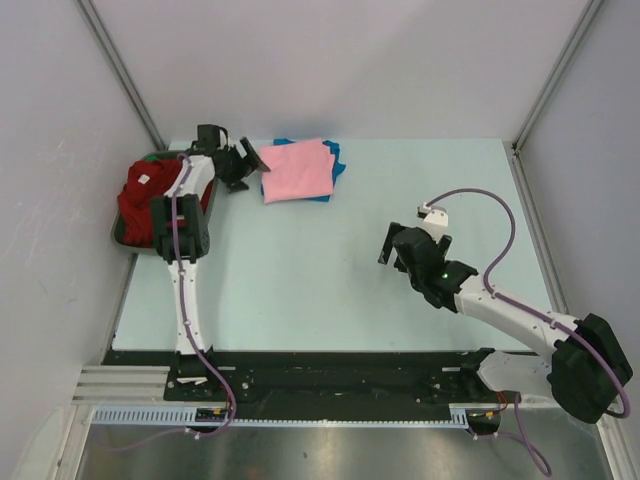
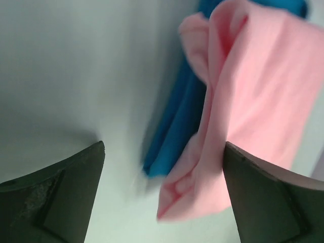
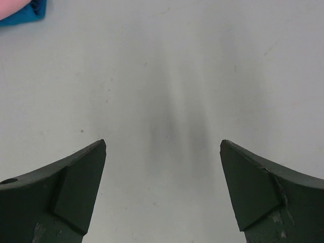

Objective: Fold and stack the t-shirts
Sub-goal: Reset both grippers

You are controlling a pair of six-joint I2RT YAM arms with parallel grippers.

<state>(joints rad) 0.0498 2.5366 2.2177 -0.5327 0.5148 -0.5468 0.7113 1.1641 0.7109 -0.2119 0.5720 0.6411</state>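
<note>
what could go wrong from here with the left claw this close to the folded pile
1. The open left claw sits right at the rumpled edge of the pink shirt. A nudge might undo its fold or drag it off the blue shirt beneath.
2. The red shirt lies bunched in the bin, so it may snag on the rim when pulled out.

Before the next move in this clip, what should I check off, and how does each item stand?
1. Is the left gripper open: ok.
2. Is it free of cloth: cannot tell; the edge of the pink shirt shows between its fingers.
3. Is the pink shirt folded and lying on the blue shirt: ok.
4. Is the right gripper open and empty over the table: ok.
5. Are the red shirts folded: not ok; they lie bunched in the bin.
</note>
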